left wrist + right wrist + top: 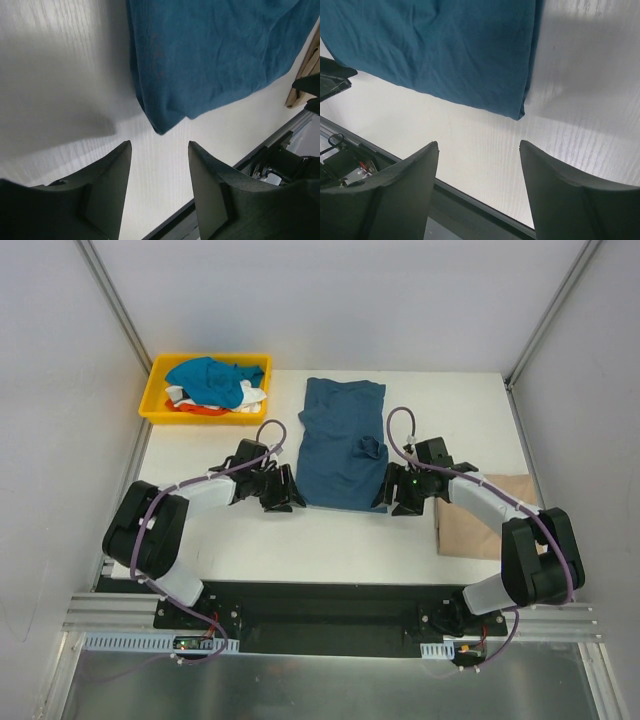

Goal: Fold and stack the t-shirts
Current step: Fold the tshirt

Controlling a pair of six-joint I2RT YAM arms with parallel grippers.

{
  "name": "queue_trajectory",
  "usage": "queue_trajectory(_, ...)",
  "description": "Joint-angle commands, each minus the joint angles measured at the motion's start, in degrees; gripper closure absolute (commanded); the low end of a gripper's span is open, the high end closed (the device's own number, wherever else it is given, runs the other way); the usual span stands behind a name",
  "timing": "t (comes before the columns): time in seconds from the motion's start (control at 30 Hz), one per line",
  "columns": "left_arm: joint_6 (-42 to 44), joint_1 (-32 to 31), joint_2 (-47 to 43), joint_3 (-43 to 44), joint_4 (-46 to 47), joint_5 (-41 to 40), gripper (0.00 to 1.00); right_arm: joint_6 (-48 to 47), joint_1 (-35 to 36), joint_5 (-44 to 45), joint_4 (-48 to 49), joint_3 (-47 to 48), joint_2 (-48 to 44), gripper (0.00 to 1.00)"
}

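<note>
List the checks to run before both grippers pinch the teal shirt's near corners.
1. Left gripper open and empty: ok.
2. Right gripper open and empty: ok.
3. Teal t-shirt near-left corner just ahead of the left gripper's gap: ok.
4. Near-right corner ahead of the right gripper, offset toward one finger: roughly ok.
5. Shirt lying flat: not ok, a bunched fold sits near its right edge.
6. Tan t-shirt out of the way: cannot tell; the right arm covers part of it.
</note>
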Motion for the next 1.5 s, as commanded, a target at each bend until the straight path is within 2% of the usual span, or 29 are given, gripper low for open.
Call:
queue_trajectory(0.0,-0.22,0.33,3.93,4.00,3.76,1.79,0.53,0.78,0.53,0.26,2.08,-0.68,-0.49,0.31)
queue_trajectory(0.17,-1.10,0.33,7.89,5.58,4.64,3.46,0.60,0.96,0.62,1.32,2.43,-1.29,0.65,0.32)
queue_trajectory(0.33,-1.45,0.07,9.73,5.85,5.61,5.13,0.80,1.40,0.62,1.06,3.30,-1.47,2.49,0.35)
queue_trajectory(0.43,-1.45,-0.02,10.35,5.58,5.79,5.13,0.98,1.57,0.62,0.70,3.66,-0.33,4.68,0.41)
queue_trajectory(0.47,-1.36,-0.02,10.35,5.58,5.87,5.04,1.00,1.66,0.70,0.27,4.01,-0.07,5.30,0.43)
queue_trajectory(0.6,-1.36,-0.02,10.70,5.76,5.96,4.95,1.00,2.63,0.79,0.08,4.98,0.64,7.85,0.47)
queue_trajectory(0.63,-1.36,-0.02,10.53,5.67,5.96,4.95,1.00,2.80,0.79,0.61,4.98,0.99,8.73,0.51)
queue_trajectory(0.77,-1.54,-0.02,10.26,5.40,5.87,5.13,1.00,2.80,0.79,1.66,4.89,1.95,10.67,0.55)
queue_trajectory(0.83,-1.54,-0.02,10.35,5.41,5.79,5.13,1.00,2.72,0.79,1.93,5.15,2.57,11.89,0.60)
queue_trajectory(0.9,-1.36,0.07,10.61,5.49,5.18,4.87,1.00,2.54,0.79,1.76,5.33,3.36,12.60,0.70)
queue_trajectory(0.93,-1.28,0.07,10.70,5.67,4.82,4.08,1.00,2.11,0.79,1.58,5.42,3.54,13.13,0.84)
queue_trajectory(1.0,-0.75,0.07,10.61,5.49,4.04,3.46,1.00,1.66,0.70,1.75,5.59,3.80,13.40,0.99)
queue_trajectory(1.17,2.23,0.07,7.90,4.62,-1.40,-2.14,1.00,-0.27,0.53,2.55,4.28,2.75,10.15,0.99)
queue_trajectory(1.3,3.73,0.07,2.72,1.90,-5.37,-5.24,1.00,-0.89,0.79,3.25,4.10,-2.08,4.18,0.99)
queue_trajectory(1.47,4.61,-1.51,-2.65,-2.59,-9.57,-4.53,1.00,-0.27,3.85,0.26,3.23,-6.83,-2.24,0.99)
